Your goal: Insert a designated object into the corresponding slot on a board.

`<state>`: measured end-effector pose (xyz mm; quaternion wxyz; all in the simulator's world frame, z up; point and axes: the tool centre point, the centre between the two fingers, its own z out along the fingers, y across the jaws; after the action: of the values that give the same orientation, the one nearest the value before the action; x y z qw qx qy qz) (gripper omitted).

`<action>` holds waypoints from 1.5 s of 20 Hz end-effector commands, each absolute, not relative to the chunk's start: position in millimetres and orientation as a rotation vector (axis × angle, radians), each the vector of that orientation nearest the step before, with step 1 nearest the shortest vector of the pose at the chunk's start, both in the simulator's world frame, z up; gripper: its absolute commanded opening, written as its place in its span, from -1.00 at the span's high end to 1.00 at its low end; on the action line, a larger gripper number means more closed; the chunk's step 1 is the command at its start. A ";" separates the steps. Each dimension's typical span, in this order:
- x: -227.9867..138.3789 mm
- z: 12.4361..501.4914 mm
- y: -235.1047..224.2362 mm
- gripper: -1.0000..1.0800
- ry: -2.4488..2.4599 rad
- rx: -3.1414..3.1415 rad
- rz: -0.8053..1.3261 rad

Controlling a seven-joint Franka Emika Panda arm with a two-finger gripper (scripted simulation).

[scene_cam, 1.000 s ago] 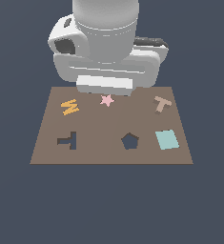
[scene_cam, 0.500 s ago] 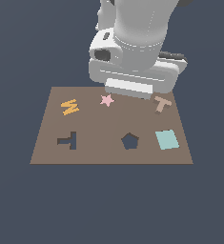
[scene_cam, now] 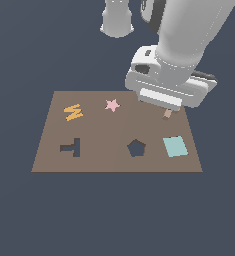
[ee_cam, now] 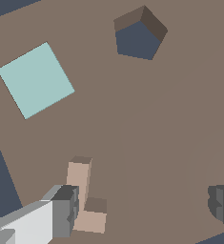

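Note:
The tan T-shaped piece lies on the brown board near its far corner on the exterior view's right, mostly hidden under the arm's hand. My gripper hangs just above it. In the wrist view the gripper is open and empty. One finger stands close beside the T piece; the other finger is far off it. The dark T-shaped slot is at the board's near side on the exterior view's left.
An orange zigzag piece and a pink star lie on the board's far side. A dark pentagon cutout and a teal square are on the near side. The board rests on a dark floor.
The arm has swung toward the exterior view's right and come down, so the hand now covers most of the T piece. The pieces have not moved.

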<state>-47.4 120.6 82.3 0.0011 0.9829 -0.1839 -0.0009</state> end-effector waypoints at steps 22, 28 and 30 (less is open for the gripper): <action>-48.1 41.9 176.8 -0.92 -0.756 3.049 0.000; -47.7 29.9 177.2 -0.92 -0.759 3.049 0.000; -47.7 29.9 177.2 1.00 -0.759 3.049 0.000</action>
<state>-48.1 177.0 30.1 0.0003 0.9704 -0.2415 -0.0005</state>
